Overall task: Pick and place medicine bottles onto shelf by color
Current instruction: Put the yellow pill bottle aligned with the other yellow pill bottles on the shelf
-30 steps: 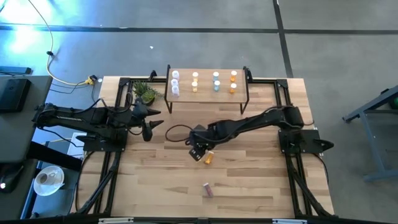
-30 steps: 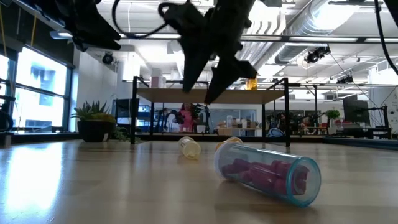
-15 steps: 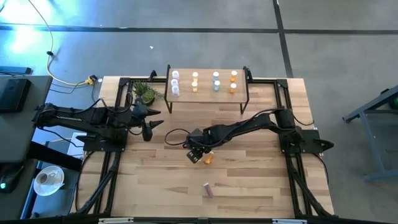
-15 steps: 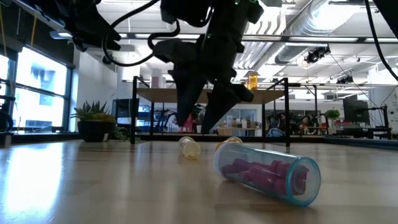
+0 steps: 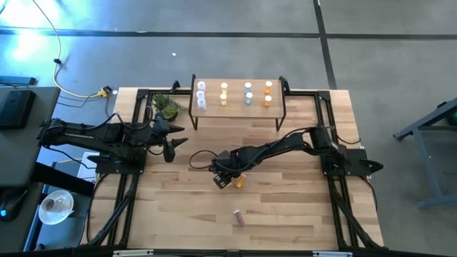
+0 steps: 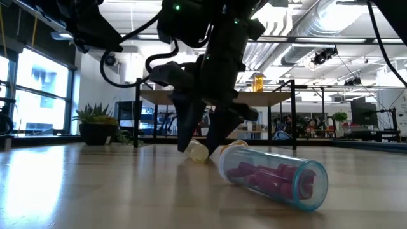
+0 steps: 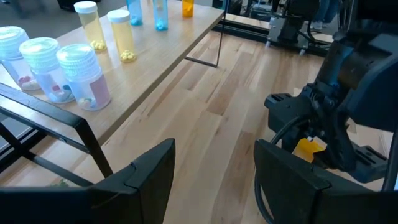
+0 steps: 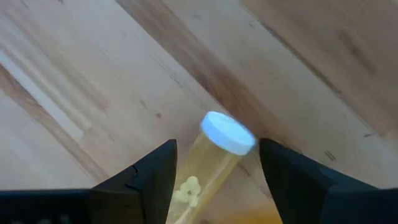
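Shelf [image 5: 238,107] sits at table's [image 5: 300,207] far edge, bottles lined on top. Right gripper [image 5: 222,178] mid-table, fingers spread wide around lying yellow bottle [image 8: 214,155], not clamped. Purple bottle [image 5: 239,218] alone near front, open wood around.

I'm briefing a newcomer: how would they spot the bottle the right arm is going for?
On the wooden table, in front of the shelf, find the right pincer lowered mid-table. Between its open fingers lies a pale yellow bottle on its side; the orange bottle lies beside it, the purple bottle nearer the front edge.
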Controlling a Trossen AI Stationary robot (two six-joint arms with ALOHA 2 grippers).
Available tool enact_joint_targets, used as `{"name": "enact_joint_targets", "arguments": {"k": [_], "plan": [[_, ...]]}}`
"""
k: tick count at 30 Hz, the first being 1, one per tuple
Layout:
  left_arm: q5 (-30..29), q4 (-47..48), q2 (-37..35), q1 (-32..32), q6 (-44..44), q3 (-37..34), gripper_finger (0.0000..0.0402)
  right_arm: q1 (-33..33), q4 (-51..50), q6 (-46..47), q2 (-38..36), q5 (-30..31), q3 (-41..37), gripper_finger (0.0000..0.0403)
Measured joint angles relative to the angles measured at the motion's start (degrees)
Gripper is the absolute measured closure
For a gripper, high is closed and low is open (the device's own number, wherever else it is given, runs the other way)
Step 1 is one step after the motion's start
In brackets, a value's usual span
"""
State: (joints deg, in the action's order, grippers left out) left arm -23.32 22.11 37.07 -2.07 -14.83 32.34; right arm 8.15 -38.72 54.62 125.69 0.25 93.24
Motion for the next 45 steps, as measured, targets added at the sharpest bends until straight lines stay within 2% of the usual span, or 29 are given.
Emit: {"name": "enact_joint_targets", "arguments": {"k": [8,18,25,35,45], "plan": [[0.0,0.0,0.0,0.0,0.0,0.0,0.0192,-0.1,-0.4,-1.1,0.3,-0.3,0.1,0.0243],[0.0,0.0,0.0,0.0,0.0,0.0,0.0192,0.0,-2.3,-8.9,0.4,-0.3,2.0,0.0319],[0.0,0.0,0.0,0.0,0.0,0.0,0.0192,0.0,-7.1,-16.1,0.4,0.8,8.9,0.0322],[0.5,0.9,0.0,0.0,0.0,0.0,0.0192,0.2,-17.7,-27.4,0.3,11.3,21.1,0.0321],[0.5,0.9,0.0,0.0,0.0,0.0,0.0192,0.1,-31.9,-35.2,0.2,20.3,29.3,0.0321]]}}
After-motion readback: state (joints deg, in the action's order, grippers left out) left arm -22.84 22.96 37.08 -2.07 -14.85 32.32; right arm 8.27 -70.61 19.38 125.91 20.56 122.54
